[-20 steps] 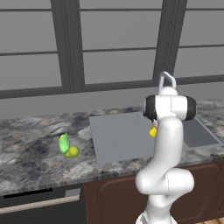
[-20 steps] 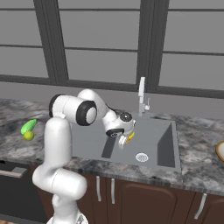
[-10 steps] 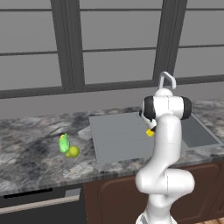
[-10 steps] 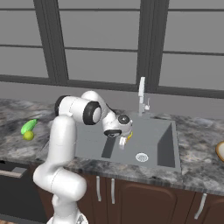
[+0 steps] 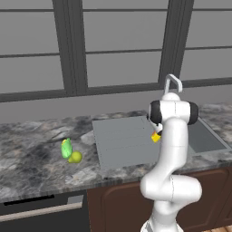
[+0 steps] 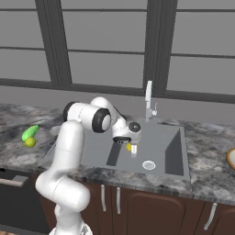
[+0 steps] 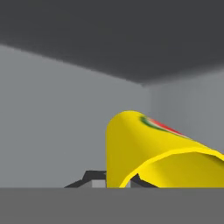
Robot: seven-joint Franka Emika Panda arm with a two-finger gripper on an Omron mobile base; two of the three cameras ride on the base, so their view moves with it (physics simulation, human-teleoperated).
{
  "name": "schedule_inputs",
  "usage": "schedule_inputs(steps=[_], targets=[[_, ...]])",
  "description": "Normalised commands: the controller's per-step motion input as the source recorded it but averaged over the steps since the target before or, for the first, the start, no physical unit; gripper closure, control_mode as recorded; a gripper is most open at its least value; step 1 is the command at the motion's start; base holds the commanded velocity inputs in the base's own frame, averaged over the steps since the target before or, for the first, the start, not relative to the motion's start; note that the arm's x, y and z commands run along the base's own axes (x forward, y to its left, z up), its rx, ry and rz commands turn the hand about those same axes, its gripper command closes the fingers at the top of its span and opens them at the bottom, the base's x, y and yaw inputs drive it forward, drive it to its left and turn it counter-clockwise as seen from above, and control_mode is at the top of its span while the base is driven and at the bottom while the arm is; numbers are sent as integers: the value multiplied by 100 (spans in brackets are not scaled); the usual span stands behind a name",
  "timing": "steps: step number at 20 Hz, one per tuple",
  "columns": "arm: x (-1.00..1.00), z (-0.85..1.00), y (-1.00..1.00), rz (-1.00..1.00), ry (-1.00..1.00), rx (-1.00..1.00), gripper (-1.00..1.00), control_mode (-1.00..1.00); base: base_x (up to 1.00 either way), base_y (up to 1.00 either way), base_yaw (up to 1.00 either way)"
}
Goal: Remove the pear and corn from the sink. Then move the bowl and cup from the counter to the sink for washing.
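The tool point(image 6: 132, 148) hangs over the sink point(image 6: 174, 147), apparently closed on the yellow cup point(image 7: 148, 151), though its fingertips are mostly hidden behind the cup in the hand view. The pear point(image 5: 75, 157) and corn point(image 5: 66, 147) already lie together on the table point(image 5: 31, 158) left of the basin, so the cup's transfer is the step in hand. Next, by this reading, comes lowering it to the basin floor and letting go; the bowl point(image 6: 231, 158) waits on the right.

Yellow cup point(image 7: 153, 151) with red-green mark, grey sink point(image 6: 160, 142), bright green corn point(image 5: 66, 147).
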Motion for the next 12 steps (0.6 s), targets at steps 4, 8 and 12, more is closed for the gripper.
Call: schedule_inputs(steps=[4, 8, 12], targets=[[16, 0, -10, 10, 0, -4, 100, -100, 0, 0, 0], [22, 0, -9, 4, 0, -4, 100, -100, 0, 0, 0], [26, -2, -7, 3, 0, -4, 100, -100, 0, 0, 0]])
